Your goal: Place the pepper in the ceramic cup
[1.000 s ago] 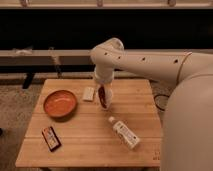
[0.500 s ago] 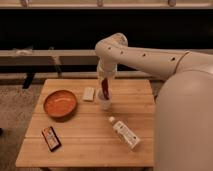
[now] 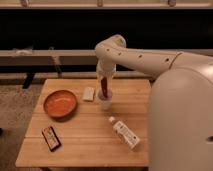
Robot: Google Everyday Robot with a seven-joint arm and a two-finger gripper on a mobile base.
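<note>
Behind the wooden table (image 3: 85,140) I see a dark wall with a pale rail that runs across the middle of the frame, and a rough carpet at the lower left. My arm (image 3: 145,59) comes in from the right side, white and thick, and it bends down over the upper centre of the table.

At its end the gripper (image 3: 104,84) hangs straight above the ceramic cup (image 3: 104,101). Its fingers are opening around the pepper (image 3: 104,87), which I see as a thin, dark red stick, long and narrow, standing almost upright. The lower tip of the pepper is at the mouth of the cup or a little inside it; I cannot tell if it touches the bottom. The cup is small, white and round, without a handle that I can see, and it stands a little above the centre of the table.

I count one pepper and one cup. Next to them there is one orange bowl (image 3: 60,103) at the left, wide and shallow, well apart from the cup. One small pale block (image 3: 88,93) lies between the bowl and the cup, just beside the cup. One white bottle (image 3: 125,133) with a label lies on its side at the lower right of the table. One flat dark packet (image 3: 51,137) with orange print lies at the lower left.
</note>
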